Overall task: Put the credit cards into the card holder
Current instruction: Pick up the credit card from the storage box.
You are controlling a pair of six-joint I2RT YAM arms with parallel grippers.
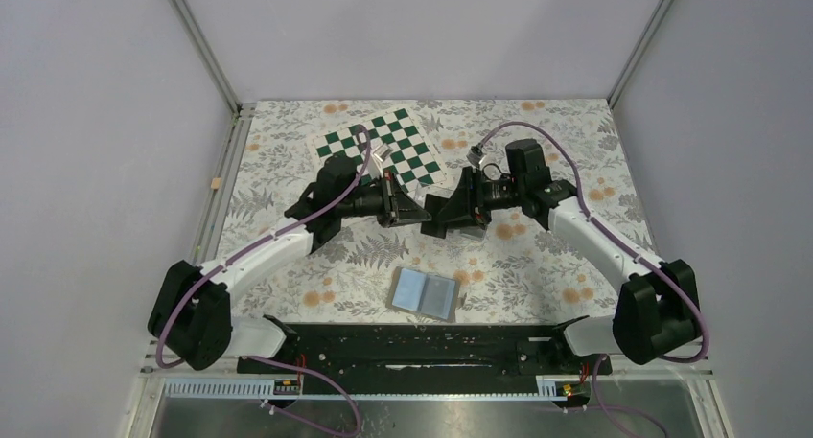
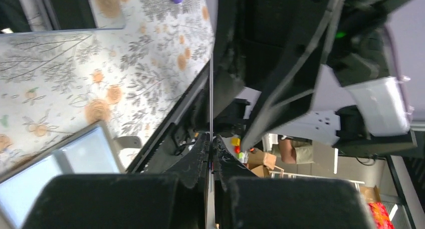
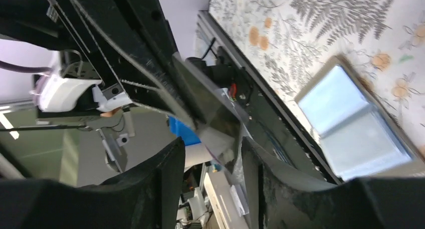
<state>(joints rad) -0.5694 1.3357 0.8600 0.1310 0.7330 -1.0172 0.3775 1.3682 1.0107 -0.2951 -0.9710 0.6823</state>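
Note:
My left gripper [image 1: 418, 211] [image 2: 211, 144] is shut on a thin black credit card [image 2: 211, 88], which shows edge-on as a fine line between the fingers. My right gripper [image 1: 433, 218] [image 3: 213, 149] faces it tip to tip above the table's middle. Its fingers stand apart, and the same card [image 3: 205, 98] slants down toward the gap, close to the right-hand finger [image 3: 260, 179]. A pale, clear-looking shape [image 1: 472, 231] under the right gripper may be the card holder; most of it is hidden.
The taupe wallet [image 1: 425, 292] [image 2: 60, 164] [image 3: 351, 124] lies open, light-blue side up, near the front edge. A green-and-white checkered mat [image 1: 388, 146] lies at the back behind the arms. The black base rail [image 1: 422, 347] runs along the near edge.

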